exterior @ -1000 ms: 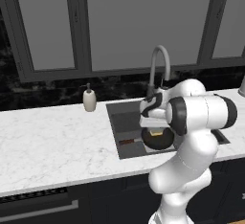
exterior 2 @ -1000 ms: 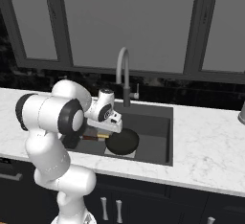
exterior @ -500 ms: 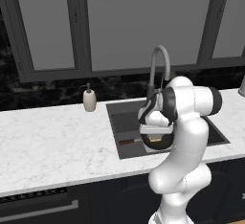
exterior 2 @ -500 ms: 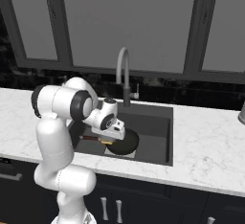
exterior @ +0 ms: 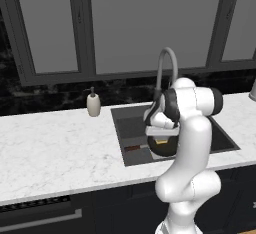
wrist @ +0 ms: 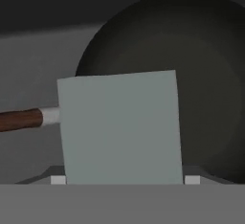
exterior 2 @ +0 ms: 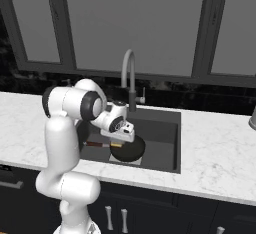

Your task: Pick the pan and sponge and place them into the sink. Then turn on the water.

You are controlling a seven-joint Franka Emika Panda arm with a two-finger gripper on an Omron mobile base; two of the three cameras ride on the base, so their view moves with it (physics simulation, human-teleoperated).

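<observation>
Small round black frying pan (exterior 2: 128, 149) already in dark grey recessed sink (exterior 2: 160, 128); two-finger gripper (exterior: 161, 139) above it clasping grey-and-yellow rectangular sponge (wrist: 120, 127); release and water pending.

The sponge (wrist: 120, 127) hides part of the pan (wrist: 201, 74), whose rim and handle run off the picture's edges. From the base views, the arm covers part of the sink (exterior: 131, 128) and the faucet (exterior: 167, 60) foot.
</observation>
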